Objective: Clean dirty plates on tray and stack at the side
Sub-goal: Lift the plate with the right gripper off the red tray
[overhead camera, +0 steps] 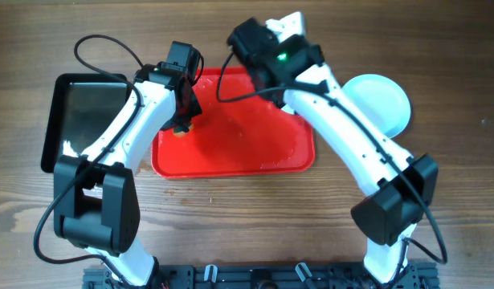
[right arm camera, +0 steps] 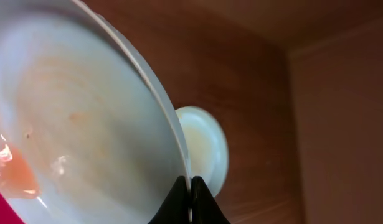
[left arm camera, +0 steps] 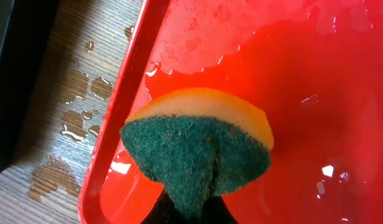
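Left gripper (left arm camera: 189, 210): closed on sponge (left arm camera: 197, 146), over left side of red tray (left arm camera: 119, 118), ready to scrub. Right gripper (right arm camera: 190, 198): pinching smeared plate (right arm camera: 85, 112) by rim, tilted for access; second plate (overhead camera: 383, 104) on tabletop (overhead camera: 230, 229), right.

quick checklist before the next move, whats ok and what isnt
1. Right gripper holding the plate: ok, shut on its rim.
2. Left gripper holding the sponge: ok.
3. Held plate clean: not ok, an orange smear shows on it.
4. Sponge against the held plate: not ok, the sponge is over the left edge of the tray, apart from the plate.
5. Stacking spot: ok, another plate lies on the table right of the tray.
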`<state>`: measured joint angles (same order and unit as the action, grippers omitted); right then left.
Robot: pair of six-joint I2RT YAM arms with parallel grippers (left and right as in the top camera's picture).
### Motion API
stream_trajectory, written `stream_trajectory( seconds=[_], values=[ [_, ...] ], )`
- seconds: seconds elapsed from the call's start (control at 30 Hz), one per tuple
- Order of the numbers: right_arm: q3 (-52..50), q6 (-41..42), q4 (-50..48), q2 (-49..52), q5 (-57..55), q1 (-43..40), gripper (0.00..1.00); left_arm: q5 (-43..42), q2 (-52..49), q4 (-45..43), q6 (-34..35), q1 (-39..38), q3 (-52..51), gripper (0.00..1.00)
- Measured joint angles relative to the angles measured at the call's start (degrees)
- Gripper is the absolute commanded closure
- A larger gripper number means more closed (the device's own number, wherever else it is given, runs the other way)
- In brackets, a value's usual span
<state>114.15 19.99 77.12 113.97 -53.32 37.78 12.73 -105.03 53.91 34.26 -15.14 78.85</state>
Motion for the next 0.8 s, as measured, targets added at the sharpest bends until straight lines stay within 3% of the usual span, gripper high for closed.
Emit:
stream_trajectory(
  seconds=[0.13,0.3,0.67,0.8],
  values=[
    [0.0,-1.1,0.0,0.0,-14.2,6.6,0.96,-0.2,0.0,-0.3,0.0,0.0,-0.7,0.96],
    [0.0,-2.0,0.0,0.0,-19.2,8.7,0.96,-0.3,0.0,-0.3,0.0,0.0,-0.7,0.96],
    [0.0,-1.8,-1.6,0.0,-14.1,8.7,0.96,-0.2,0.0,-0.4,0.0,0.0,-0.7,0.96],
    [0.0,-9.7,-2.8,-0.1,-6.6,8.3,0.96,-0.2,0.0,-0.6,0.0,0.0,-0.7,0.96]
  ],
)
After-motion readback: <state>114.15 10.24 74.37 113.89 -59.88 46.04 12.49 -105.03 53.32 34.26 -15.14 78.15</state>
